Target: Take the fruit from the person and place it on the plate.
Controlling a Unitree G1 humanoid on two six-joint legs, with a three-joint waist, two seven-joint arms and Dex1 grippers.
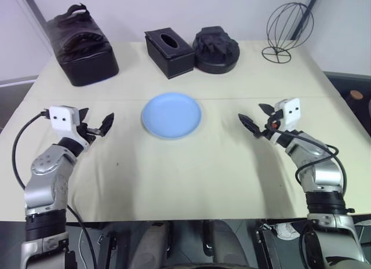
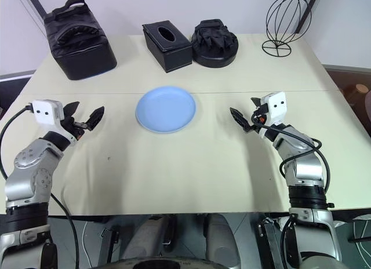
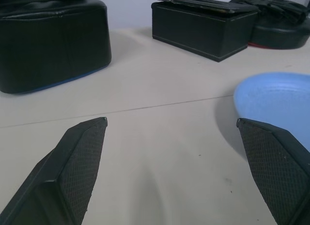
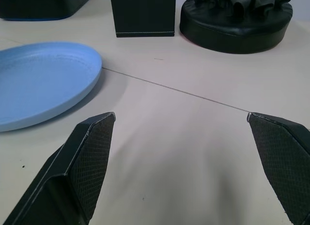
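The light-blue plate [image 1: 171, 115] lies flat in the middle of the cream table, with nothing on it. My left gripper [image 1: 95, 119] hovers to the plate's left, level and open, with nothing between its fingers. My right gripper [image 1: 257, 115] hovers to the plate's right, angled toward it, also open and holding nothing. In the left wrist view the left gripper [image 3: 172, 120] stands wide with the plate [image 3: 276, 99] beside one finger. In the right wrist view the right gripper [image 4: 180, 114] is spread wide beside the plate [image 4: 38, 79]. The fruit and the person are out of view.
Along the table's far side stand a black padded bag [image 1: 81, 46], a black tissue box [image 1: 169, 51], a round black lumpy object [image 1: 215, 48] and a black wire globe stand [image 1: 288, 28]. The table's front edge runs just in front of me.
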